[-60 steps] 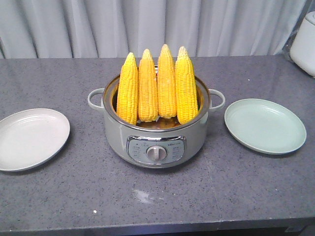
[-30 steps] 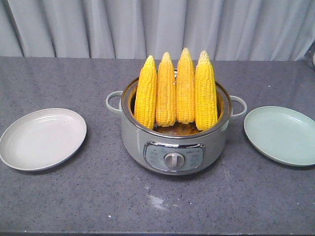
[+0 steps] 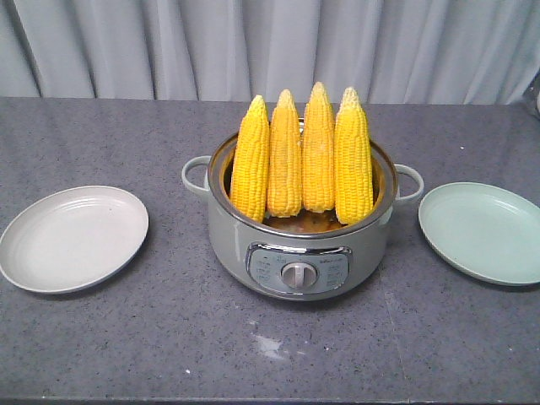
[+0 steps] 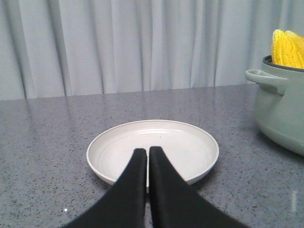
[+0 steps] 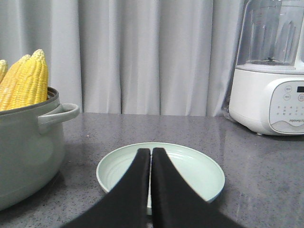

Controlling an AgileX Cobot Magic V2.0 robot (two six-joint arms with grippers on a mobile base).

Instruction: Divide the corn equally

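Several corn cobs (image 3: 302,156) stand upright, tips up, in a grey-green cooker pot (image 3: 299,253) at the middle of the counter; their tops also show as corn (image 4: 288,47) and corn (image 5: 26,80) in the wrist views. A white plate (image 3: 72,238) lies left of the pot, a pale green plate (image 3: 485,232) right of it; both hold nothing. My left gripper (image 4: 147,151) is shut, low over the near side of the white plate (image 4: 190,147). My right gripper (image 5: 151,151) is shut over the near side of the green plate (image 5: 190,168). Neither arm shows in the front view.
A white blender base with a clear jug (image 5: 270,80) stands at the far right of the counter. A grey curtain (image 3: 270,46) hangs behind. The pot's side handles (image 3: 196,173) stick out toward each plate.
The front view shifted between one second and half a second ago, so the pot and plates sit further right in frame. Since then nothing has moved.
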